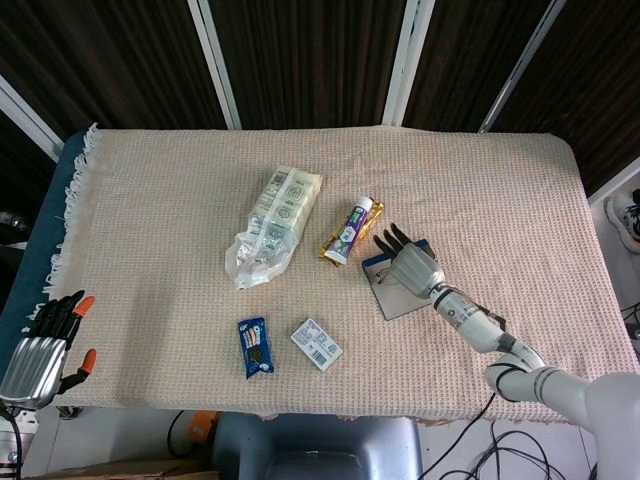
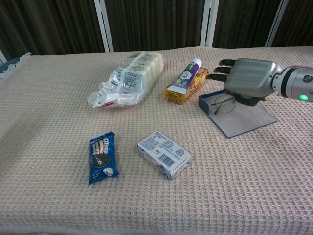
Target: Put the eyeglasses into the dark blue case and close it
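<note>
Over the open case (image 2: 238,115), my right hand (image 2: 247,78) hovers.
Glasses (image 2: 224,104) sit inside; fingers spread, grasping nothing; lid not yet closed.

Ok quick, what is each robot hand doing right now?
Left hand: open, holding nothing, off the table's edge.
Right hand: over the eyeglasses in the dark blue case; whether it holds them cannot be told.

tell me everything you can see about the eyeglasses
The eyeglasses have thin, dark wire frames with round, clear lenses. They sit in the open dark blue case, one lens leaning over its edge toward the flat grey lid. The right hand hovers right above them; whether it touches them cannot be told.
</note>
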Available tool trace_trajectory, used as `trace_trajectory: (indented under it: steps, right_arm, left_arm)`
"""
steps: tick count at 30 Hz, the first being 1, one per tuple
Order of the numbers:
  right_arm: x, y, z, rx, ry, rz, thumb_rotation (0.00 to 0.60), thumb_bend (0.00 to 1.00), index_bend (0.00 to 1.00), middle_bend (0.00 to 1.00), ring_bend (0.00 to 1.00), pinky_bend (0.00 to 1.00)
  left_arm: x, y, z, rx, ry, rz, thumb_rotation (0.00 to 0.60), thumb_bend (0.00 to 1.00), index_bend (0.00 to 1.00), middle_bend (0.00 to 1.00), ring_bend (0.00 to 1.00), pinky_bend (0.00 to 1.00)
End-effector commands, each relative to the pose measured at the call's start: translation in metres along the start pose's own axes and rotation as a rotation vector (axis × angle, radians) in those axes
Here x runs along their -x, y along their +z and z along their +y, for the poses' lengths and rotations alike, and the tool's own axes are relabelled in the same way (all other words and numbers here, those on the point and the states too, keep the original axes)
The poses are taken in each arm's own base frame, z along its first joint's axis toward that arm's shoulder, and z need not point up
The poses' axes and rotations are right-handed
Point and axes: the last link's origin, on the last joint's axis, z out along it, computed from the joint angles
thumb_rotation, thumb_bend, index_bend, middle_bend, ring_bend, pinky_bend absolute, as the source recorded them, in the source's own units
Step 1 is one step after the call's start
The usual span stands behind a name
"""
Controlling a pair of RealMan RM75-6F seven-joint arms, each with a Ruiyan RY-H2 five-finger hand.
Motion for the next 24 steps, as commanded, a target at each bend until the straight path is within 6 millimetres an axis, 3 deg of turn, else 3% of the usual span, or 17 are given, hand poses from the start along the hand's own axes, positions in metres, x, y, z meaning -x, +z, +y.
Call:
trace_trajectory:
  steps: [1, 6, 17, 21, 24]
  right_arm:
    - [0.0, 0.001, 0.0, 0.001, 0.001, 0.0, 0.6, 0.68, 0.65, 0.07, 0.0, 0.06]
    - [-0.002, 0.004, -0.004, -0.007, 0.008, 0.003, 0.6, 0.68, 0.58, 0.07, 0.0, 0.06]
    - [-0.009, 0.007, -0.005, 0.024, 0.044, 0.041, 0.6, 0.65, 0.52, 0.06, 0.0, 0.06]
    - [-0.013, -0.004, 0.004, 0.069, 0.088, 0.095, 0.6, 0.4, 0.45, 0.04, 0.0, 0.06]
    - [-0.015, -0.013, 0.011, 0.095, 0.118, 0.133, 0.6, 0.28, 0.42, 0.04, 0.0, 0.07]
  left_arm:
    - [0.0, 0.0, 0.0, 0.0, 0.0, 0.0, 0.6, 0.43, 0.0, 0.0, 0.0, 0.08]
    - [0.0, 0.0, 0.0, 0.003, 0.0, -0.002, 0.6, 0.43, 0.0, 0.0, 0.0, 0.08]
    - [-0.001, -0.002, 0.0, 0.002, -0.004, 0.002, 0.6, 0.43, 0.0, 0.0, 0.0, 0.08]
    - [-0.002, -0.002, -0.001, 0.002, -0.008, 0.0, 0.6, 0.43, 0.0, 0.0, 0.0, 0.08]
    - [-0.002, -0.003, -0.001, 0.003, -0.009, -0.002, 0.6, 0.43, 0.0, 0.0, 0.0, 0.08]
